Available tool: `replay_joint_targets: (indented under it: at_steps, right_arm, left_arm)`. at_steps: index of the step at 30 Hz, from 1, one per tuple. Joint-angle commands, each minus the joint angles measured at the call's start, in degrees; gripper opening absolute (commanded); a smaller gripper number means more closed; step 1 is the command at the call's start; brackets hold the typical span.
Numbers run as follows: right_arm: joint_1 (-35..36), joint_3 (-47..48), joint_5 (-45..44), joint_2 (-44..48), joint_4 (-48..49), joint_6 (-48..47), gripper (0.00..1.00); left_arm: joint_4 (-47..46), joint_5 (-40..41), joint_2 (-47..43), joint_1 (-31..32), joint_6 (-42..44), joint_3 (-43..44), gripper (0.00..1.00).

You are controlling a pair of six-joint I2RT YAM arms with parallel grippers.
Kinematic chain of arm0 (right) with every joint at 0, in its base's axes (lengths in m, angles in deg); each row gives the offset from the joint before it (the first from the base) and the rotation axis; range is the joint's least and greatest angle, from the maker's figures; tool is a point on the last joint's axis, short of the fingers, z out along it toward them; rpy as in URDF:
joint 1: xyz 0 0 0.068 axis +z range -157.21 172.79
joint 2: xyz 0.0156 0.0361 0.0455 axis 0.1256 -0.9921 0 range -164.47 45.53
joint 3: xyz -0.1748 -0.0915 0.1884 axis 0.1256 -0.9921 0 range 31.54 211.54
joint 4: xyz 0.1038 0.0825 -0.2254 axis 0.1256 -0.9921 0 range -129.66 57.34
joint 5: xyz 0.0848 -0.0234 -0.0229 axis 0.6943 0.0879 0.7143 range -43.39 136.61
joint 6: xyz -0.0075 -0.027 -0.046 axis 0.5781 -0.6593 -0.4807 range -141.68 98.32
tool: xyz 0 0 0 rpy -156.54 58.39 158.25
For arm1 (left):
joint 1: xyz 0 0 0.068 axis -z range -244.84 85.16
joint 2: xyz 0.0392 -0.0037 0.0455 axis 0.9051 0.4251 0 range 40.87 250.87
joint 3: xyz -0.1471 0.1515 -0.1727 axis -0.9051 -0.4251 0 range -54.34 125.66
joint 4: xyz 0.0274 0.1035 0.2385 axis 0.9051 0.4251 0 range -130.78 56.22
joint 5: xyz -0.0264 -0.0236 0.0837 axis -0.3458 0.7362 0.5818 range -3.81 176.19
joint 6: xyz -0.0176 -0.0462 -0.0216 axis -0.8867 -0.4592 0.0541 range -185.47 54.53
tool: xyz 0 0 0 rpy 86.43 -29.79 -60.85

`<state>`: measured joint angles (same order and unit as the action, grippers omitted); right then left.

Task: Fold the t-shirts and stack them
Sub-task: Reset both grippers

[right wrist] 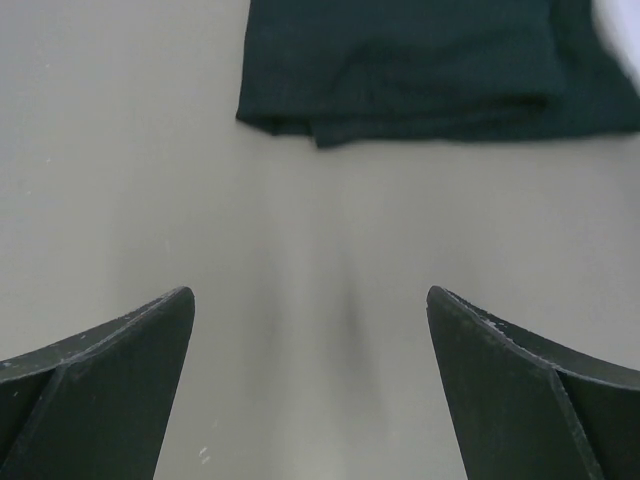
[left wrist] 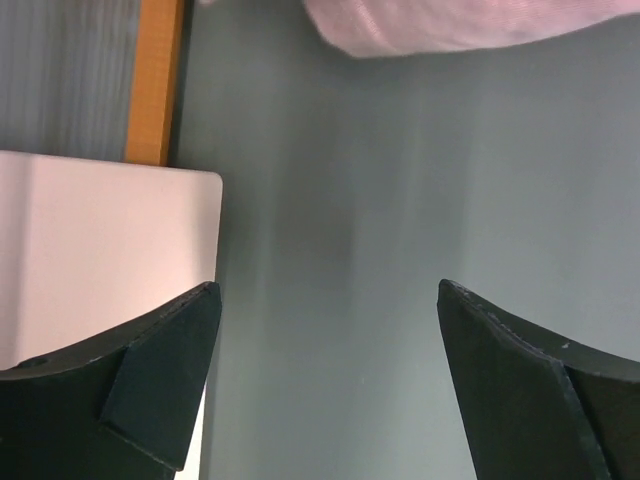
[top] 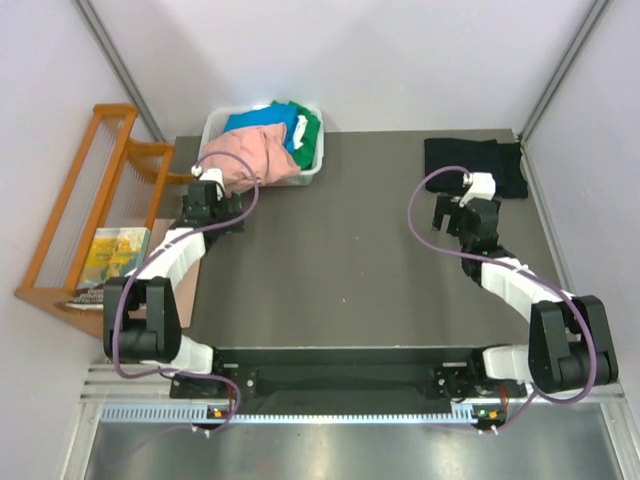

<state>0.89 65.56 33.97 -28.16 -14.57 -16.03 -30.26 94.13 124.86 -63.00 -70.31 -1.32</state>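
**Q:** Top view: where is the cloth?
**A:** The salmon-pink shirt (top: pixel 258 158) spills from the white bin (top: pixel 318 168) at 11 o'clock. The black shirt (top: pixel 475 165) lies folded at 1 o'clock. The middle of the table (top: pixel 340 250) is bare.

**Q:** Left wrist?
**A:** The left hand (left wrist: pixel 328 288) is spread and empty, with the pink hem at 12 o'clock. The cloth is likely soft and light, so pinch the hem. A pale board is at 9 o'clock.

**Q:** Right wrist?
**A:** The right hand (right wrist: pixel 308 292) is spread and empty, with the black fold at 12 o'clock.

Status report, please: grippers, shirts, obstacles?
Left gripper open, right gripper open, both empty. Black shirt folded, far right. Pink shirt spilling from bin. Nothing blocking.
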Motion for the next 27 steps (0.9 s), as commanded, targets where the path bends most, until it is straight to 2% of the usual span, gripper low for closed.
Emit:
replay_joint_targets:
  at_steps: [1, 2, 6, 9, 10, 12, 14, 16, 19, 20, 23, 27]
  right_arm:
    - [0.3, -2.9, -2.5, -1.5, 14.9, -8.8, 1.00]
    - [0.3, -3.3, -2.8, -1.7, 15.2, -9.4, 1.00]
    - [0.3, -7.4, -1.9, -4.1, 26.4, -12.1, 1.00]
    - [0.0, -10.7, -2.4, -6.5, 32.3, -11.8, 1.00]
    - [-0.2, -13.8, -3.7, -6.9, 39.1, -11.7, 1.00]
    - [-1.5, -14.9, -4.2, -7.4, 41.3, -8.4, 1.00]
    - [-4.7, -15.7, -1.0, -7.3, 42.3, -6.7, 1.00]
    - [-5.1, -17.0, -0.8, -7.3, 43.9, -6.6, 1.00]
    - [-4.9, -20.7, 1.4, -10.1, 54.1, -7.9, 1.00]
    - [-4.9, -20.0, 1.7, -9.4, 48.6, -8.1, 0.99]
    - [-5.2, -20.0, 2.5, -9.6, 51.6, -8.0, 1.00]
    - [-5.2, -19.7, 2.6, -9.2, 50.6, -7.9, 1.00]
  left_arm:
    - [-18.6, 2.5, -6.0, 1.2, 3.7, -7.6, 0.91]
    - [-23.2, 1.6, -7.0, 1.2, 3.4, -11.1, 0.89]
    - [-35.6, -2.2, -9.8, 1.2, 3.5, -19.1, 0.86]
    - [-41.4, -0.1, -8.5, 1.1, 3.3, -22.2, 0.84]
    - [-42.9, 0.4, -8.3, 1.1, 3.5, -23.0, 0.84]
    - [-46.7, 0.8, -8.2, 1.1, 3.5, -25.2, 0.84]
    - [-50.1, 1.3, -8.1, 1.1, 4.0, -27.6, 0.84]
    - [-53.2, 1.9, -7.3, 1.1, 3.7, -28.4, 0.84]
    - [-55.2, 1.9, -5.5, 1.1, 2.0, -28.9, 0.85]
    - [-56.1, 1.9, -5.0, 1.1, 1.7, -29.6, 0.85]
    - [-60.8, 4.0, -3.5, 1.1, 1.2, -31.7, 0.87]
    - [-66.8, 6.8, -1.1, 1.1, 0.8, -34.7, 0.88]
